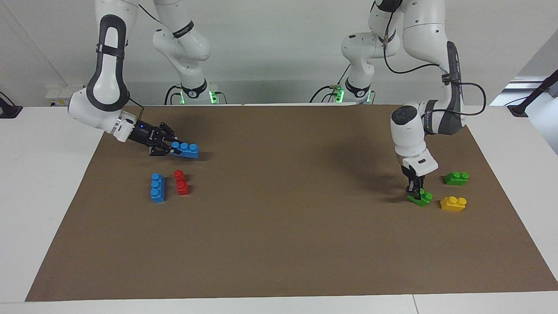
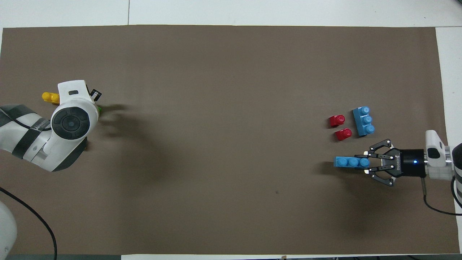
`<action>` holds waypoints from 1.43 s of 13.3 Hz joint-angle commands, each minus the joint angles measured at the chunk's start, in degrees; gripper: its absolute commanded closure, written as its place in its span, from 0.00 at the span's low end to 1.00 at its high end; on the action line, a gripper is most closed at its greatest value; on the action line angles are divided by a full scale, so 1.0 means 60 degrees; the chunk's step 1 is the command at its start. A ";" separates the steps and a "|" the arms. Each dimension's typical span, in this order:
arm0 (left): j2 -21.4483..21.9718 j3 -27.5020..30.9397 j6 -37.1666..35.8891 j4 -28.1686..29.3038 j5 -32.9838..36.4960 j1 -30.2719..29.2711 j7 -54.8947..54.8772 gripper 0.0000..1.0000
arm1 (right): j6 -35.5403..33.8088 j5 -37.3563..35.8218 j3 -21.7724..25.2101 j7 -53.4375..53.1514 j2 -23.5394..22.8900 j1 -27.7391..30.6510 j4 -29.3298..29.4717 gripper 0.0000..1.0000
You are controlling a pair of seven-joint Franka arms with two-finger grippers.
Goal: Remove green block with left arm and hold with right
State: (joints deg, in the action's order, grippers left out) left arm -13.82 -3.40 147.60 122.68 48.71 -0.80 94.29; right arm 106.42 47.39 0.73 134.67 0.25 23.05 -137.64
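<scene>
A green block [image 1: 420, 198] with two studs lies tilted on the brown mat at the left arm's end of the table. My left gripper [image 1: 414, 188] points down at a slant with its fingers closed on this block's end. In the overhead view the left arm's wrist covers the block except for a green sliver [image 2: 99, 107]. My right gripper [image 1: 168, 148] is shut on one end of a three-stud blue brick [image 1: 186, 149] and holds it low over the mat at the right arm's end. Both also show in the overhead view, the gripper [image 2: 366, 162] and the brick [image 2: 351, 162].
A second green block [image 1: 456, 178] and a yellow block [image 1: 453, 203] lie beside the held green block, the green one nearer to the robots. Another blue brick [image 1: 158, 187] and two red bricks [image 1: 182, 182] lie on the mat [image 1: 279, 244] near the right gripper.
</scene>
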 commanded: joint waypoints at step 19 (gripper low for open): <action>0.0603 -0.0677 -0.0955 0.0048 -0.1421 -0.0058 0.0207 0.00 | 0.0135 -0.0326 -0.0136 0.1973 -0.1301 0.0949 0.0089 0.67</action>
State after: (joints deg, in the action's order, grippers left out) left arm -11.87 -5.83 145.70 123.30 42.73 -1.21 94.95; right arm 105.17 44.28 0.31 144.54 -6.34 29.09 -136.63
